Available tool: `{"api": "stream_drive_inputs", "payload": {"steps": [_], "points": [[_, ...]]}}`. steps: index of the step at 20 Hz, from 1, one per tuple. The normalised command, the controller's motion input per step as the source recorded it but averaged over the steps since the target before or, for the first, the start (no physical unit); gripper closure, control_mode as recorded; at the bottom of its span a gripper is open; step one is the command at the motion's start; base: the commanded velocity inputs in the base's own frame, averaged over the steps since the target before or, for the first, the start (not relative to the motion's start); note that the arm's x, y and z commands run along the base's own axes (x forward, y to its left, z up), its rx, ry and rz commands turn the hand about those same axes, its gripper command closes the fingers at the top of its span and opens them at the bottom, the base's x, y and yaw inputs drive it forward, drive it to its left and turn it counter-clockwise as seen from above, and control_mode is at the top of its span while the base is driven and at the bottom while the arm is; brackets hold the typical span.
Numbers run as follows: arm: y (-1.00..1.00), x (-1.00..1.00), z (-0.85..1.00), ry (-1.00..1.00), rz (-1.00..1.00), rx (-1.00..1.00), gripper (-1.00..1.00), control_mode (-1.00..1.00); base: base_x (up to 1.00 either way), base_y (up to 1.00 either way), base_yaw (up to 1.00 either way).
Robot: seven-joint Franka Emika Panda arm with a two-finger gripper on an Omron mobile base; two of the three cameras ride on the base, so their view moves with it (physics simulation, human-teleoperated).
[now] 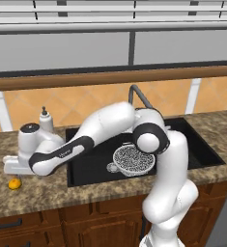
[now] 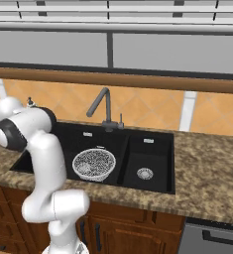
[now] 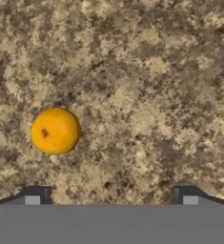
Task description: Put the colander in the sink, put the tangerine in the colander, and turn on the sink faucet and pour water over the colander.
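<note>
- Gripper (image 3: 111, 196) open: two dark fingertips stand wide apart at bottom of hand view, nothing between them.
- Tangerine (image 3: 55, 131) lies on the speckled granite counter (image 3: 156, 86), free, not touched. In left base view the tangerine (image 1: 14, 183) sits on the counter just below the hand, left of the sink (image 1: 81, 171), near counter front edge.
- Key relation: in hand view the fruit is off-centre, toward the left fingertip (image 3: 36, 195) side and ahead of the tips, not on the mid-line between the fingers. Right fingertip side shows bare stone.
- Judgement: hand needs a sideways shift toward the fruit to centre it between the jaws, then a drop straight down. Closing from here would prob. clip its edge or miss.
- Fruit is round, so no long axis to match; wrist angle matters little. Could roll if nudged by one finger first.
- Colander (image 2: 93, 164) already sits in the wide basin, upright, w/ nothing in it; faucet (image 2: 102, 110) behind it at the basin back. No water seen running.
- One arm only: stretched far left across the sink front, hand over the fruit. Carry path to colander runs rightward over the sink rim.
</note>
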Motion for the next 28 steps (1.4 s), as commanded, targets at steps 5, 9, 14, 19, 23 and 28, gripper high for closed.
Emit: {"api": "stream_drive_inputs", "payload": {"steps": [5, 9, 14, 19, 23, 28], "points": [[0.35, 0.09, 0.0, 0.09, 0.0, -0.1, -1.0, -1.0, 0.0, 0.0, 0.0], [0.31, 0.0, -0.01, 0.0, -0.01, -0.13, -1.0, -1.0, 0.0, 0.0, 0.0], [0.29, 0.02, -0.06, 0.0, -0.01, -0.11, -1.0, -1.0, 0.0, 0.0, 0.0], [0.1, 0.2, -0.07, 0.04, 0.0, -0.02, -1.0, -1.0, 0.0, 0.0, 0.0], [0.04, 0.31, -0.23, 0.08, 0.0, -0.02, -1.0, -1.0, 0.0, 0.0, 0.0], [0.05, 0.25, -0.45, 0.03, 0.0, -0.02, -1.0, -1.0, 0.0, 0.0, 0.0]]}}
